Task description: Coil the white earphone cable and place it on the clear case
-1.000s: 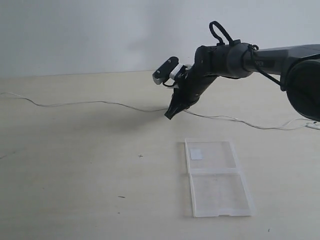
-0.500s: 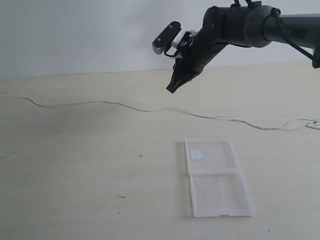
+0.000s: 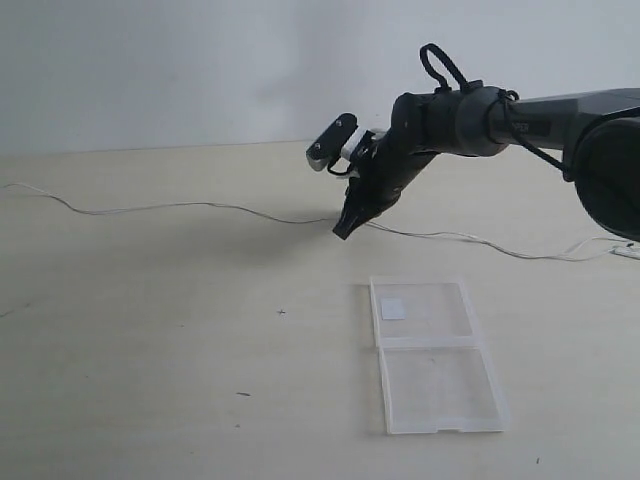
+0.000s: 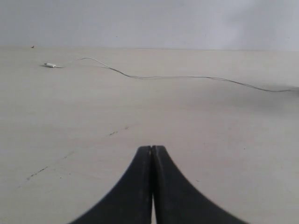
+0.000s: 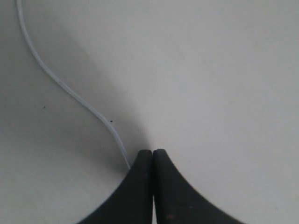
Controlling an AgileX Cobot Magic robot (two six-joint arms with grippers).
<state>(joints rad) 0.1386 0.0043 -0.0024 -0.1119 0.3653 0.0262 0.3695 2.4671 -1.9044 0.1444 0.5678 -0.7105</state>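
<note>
Right gripper (image 3: 343,232): fingers pressed flat together with no gap, tip angled down to the table (image 3: 150,350) right at the line of the white earphone cable (image 3: 180,207), a little right of centre and farther back than the clear case (image 3: 440,385). In the right wrist view, the same shut tip (image 5: 153,151) with the cable (image 5: 70,91) curving in to the side of one finger and vanishing behind it. Pinched or merely touched: cannot tell.

Left gripper (image 4: 152,148): closed tight too, holding nothing, well above bare table, with the cable (image 4: 187,77) well beyond it and a small white end piece (image 4: 50,65) at one end of the wire.

White earphone cable: uncoiled, stretched in a thin wavy line from the far left edge of the table, past the right gripper's tip, on to the right edge. Ends there in a small white piece (image 3: 628,252), too small to identify.

Clear case: open flat on the near right of the table, one half behind the other, hinge between them. Nothing on it but a small white square sticker (image 3: 393,308) in the far half, at its left. Any print on the sticker too small to read.
</note>
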